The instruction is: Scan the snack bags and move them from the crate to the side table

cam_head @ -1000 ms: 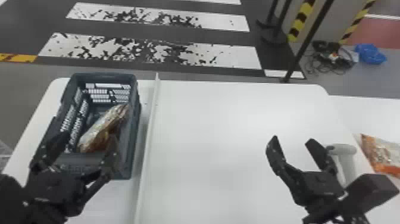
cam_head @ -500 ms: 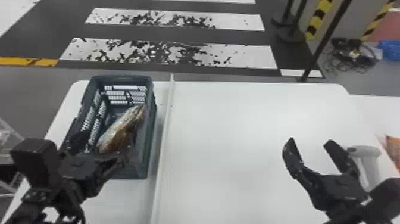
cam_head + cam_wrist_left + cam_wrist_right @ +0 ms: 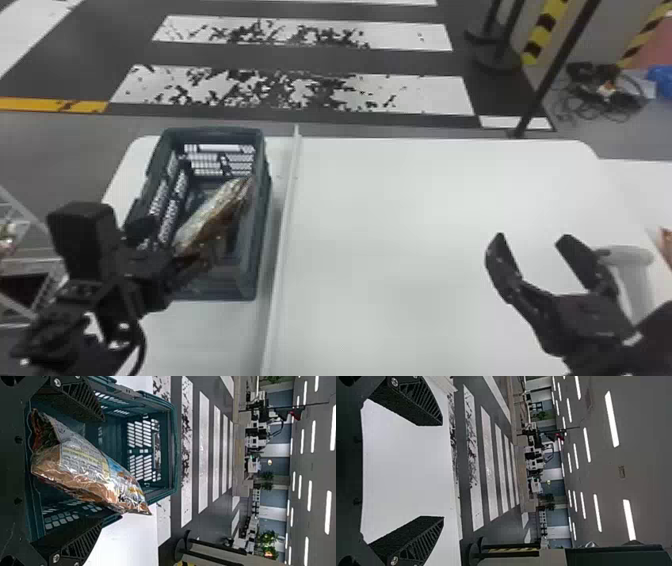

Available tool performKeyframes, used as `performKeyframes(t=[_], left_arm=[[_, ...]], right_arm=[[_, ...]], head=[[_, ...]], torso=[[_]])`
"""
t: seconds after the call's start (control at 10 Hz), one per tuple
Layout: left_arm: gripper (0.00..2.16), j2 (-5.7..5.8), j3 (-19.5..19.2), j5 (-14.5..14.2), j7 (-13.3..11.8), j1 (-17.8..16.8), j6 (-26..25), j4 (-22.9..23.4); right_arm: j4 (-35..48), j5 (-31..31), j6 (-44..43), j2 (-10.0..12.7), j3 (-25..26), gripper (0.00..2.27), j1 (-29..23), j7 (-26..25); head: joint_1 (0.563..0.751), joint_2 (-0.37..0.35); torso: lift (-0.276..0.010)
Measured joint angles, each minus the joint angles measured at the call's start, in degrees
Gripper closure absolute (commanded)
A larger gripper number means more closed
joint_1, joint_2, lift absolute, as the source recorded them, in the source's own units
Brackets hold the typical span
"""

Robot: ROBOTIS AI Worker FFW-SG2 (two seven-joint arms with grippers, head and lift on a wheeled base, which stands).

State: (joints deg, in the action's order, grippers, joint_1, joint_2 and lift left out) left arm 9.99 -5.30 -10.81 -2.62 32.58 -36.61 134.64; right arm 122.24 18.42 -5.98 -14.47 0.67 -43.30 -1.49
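Our left pincer has turned and edged in over the crate, spread and facing the snack bag inside; we seem nearly ready to grip. Our right pincer hangs spread over the counter.

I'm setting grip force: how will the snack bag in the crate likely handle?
The snack bag looks soft and will probably crumple, given its creases. Being glossy, it may slip. Its plump middle could bulge when squeezed.
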Motion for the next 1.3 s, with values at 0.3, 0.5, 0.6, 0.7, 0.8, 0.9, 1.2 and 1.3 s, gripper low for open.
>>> performKeyframes(t=[0.3,0.5,0.6,0.7,0.8,0.9,1.2,1.3], left_arm=[[0.21,0.02,-0.46,-0.17,-0.7,-2.36,-1.88,-1.56],[0.45,-0.05,-0.41,-0.95,-1.29,-3.41,-2.86,-2.72],[0.88,-0.09,-0.35,-1.14,-1.9,-3.62,-3.59,-3.05],[1.53,-0.14,-0.25,-1.23,-2.14,-3.67,-3.9,-3.19],[2.01,-0.15,-0.19,-1.16,-1.92,-3.67,-3.94,-3.2],[2.09,-0.15,-0.18,-1.05,-1.6,-3.55,-3.93,-2.98],[2.09,-0.23,-0.3,-1.05,-1.13,-2.03,-2.41,-1.75],[2.09,-0.24,-0.32,-1.05,-0.62,-1.43,-1.87,-0.91]], right_arm=[[-0.33,0.35,-0.73,-0.47,-0.06,0.09,0.14,0.0],[-0.34,0.65,-1.52,-0.73,-0.14,0.09,0.23,0.01],[-0.34,0.8,-1.91,-0.81,-0.2,0.09,0.24,0.04],[-0.34,0.99,-2.13,-0.86,-0.23,0.09,0.24,0.08],[-0.34,1.07,-2.27,-0.9,-0.23,0.09,0.24,0.09],[-0.37,1.12,-2.33,-0.91,-0.23,0.09,0.24,0.09],[-0.52,1.67,-2.71,-0.85,-0.31,0.09,0.24,0.09],[-0.53,1.84,-2.87,-0.83,-0.32,0.09,0.24,0.09]], head=[[0.695,0.007],[0.695,0.003],[0.695,-0.002],[0.695,-0.003],[0.695,-0.005],[0.695,-0.003],[0.695,-0.003],[0.695,-0.002]], torso=[[-0.087],[-0.087],[-0.087],[-0.087],[-0.087],[-0.087],[-0.087],[-0.087]])
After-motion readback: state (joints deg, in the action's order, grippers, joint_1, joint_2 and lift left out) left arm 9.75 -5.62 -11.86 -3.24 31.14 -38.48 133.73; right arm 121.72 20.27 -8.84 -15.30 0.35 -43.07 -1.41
